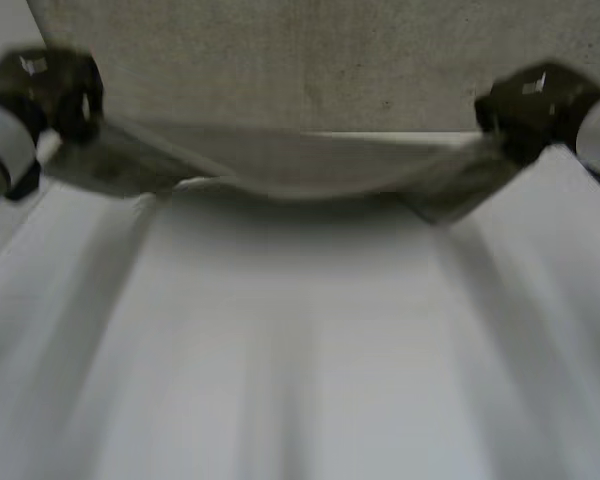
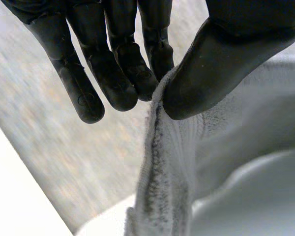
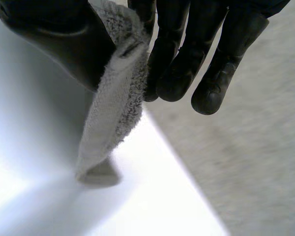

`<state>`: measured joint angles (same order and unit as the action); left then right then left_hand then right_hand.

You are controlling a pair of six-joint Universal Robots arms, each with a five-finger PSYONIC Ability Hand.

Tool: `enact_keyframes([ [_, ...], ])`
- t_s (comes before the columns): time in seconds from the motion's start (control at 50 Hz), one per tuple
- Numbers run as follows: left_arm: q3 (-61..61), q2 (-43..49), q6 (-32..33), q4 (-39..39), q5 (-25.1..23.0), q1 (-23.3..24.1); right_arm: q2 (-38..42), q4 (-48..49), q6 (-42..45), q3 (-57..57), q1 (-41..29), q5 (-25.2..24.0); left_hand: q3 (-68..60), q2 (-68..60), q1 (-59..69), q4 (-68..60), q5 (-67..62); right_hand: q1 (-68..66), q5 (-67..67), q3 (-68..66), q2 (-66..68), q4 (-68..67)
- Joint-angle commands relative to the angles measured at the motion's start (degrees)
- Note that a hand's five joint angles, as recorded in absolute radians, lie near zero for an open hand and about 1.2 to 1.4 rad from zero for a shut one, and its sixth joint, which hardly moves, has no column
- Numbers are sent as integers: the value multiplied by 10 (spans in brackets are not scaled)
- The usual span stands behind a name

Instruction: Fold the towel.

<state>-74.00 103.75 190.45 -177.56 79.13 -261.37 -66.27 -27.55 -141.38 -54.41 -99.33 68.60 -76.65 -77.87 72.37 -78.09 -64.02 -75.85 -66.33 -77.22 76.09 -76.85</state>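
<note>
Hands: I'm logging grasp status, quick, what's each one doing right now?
Left hand: shut on the towel, its edge pinched between thumb and fingers.
Right hand: shut on the towel, pinched against its thumb.

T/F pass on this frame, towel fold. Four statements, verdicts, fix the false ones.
1. The left hand and right hand each pinch the towel. True.
2. The towel lies flat and untouched on the table. False: it is strung between the hands, sagging in the middle.
3. The left hand's fingers make an empty fist. False: they pinch the towel's edge against the thumb.
4. The hands hold opposite ends of the towel. True.
</note>
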Motion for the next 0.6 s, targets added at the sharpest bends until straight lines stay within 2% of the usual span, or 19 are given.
enact_keyframes([
  [0.02, -141, -61, 2, -36, -67, -19, -59, 2, 72, -140, 32, -33, -34, -21, 76, -19, -60, -41, -37, -28, 39, -31],
  [0.1, -177, -126, 0, -39, -79, -34, -105, 0, 71, -150, 38, -33, -34, -21, 76, -19, -60, -41, -37, -28, 39, -31],
  [0.18, -184, -179, -2, -41, -81, -43, -152, -1, 71, -153, 84, -46, -34, -21, 76, -19, -60, -41, -37, -28, 39, -31],
  [0.3, -182, -182, -1, -44, -81, -55, -158, 0, 73, -146, 94, -79, -34, -21, 76, -19, -60, -41, -37, -28, 39, -31],
  [0.36, -181, -160, 1, -46, -81, -55, -149, 4, 72, -145, 94, -80, -34, -21, 76, -19, -60, -41, -37, -28, 39, -31],
  [0.4, -173, -103, 3, -59, -80, -51, -102, 10, 77, -135, 90, -76, -34, -21, 76, -19, -60, -41, -37, -28, 39, -31],
  [0.42, -173, -103, 3, -60, -80, -51, -102, 10, 77, -135, 90, -76, -34, -21, 76, -19, -60, -41, -37, -28, 39, -31],
  [0.46, -166, -74, 3, -67, -80, -47, -50, 17, 77, -106, 82, -69, -34, -21, 76, -19, -60, -41, -37, -28, 39, -31],
  [0.5, -145, -16, 3, -76, -81, -42, -27, 18, 77, -92, 72, -62, -34, -21, 76, -19, -60, -41, -37, -28, 39, -31],
  [0.52, -145, -16, 3, -76, -81, -42, -26, 18, 77, -92, 72, -62, -34, -21, 76, -19, -60, -41, -37, -28, 39, -31],
  [0.6, -104, 73, 4, -77, -79, -32, 43, 21, 74, -50, 39, -24, -34, -21, 76, -19, -60, -41, -37, -28, 39, -31],
])
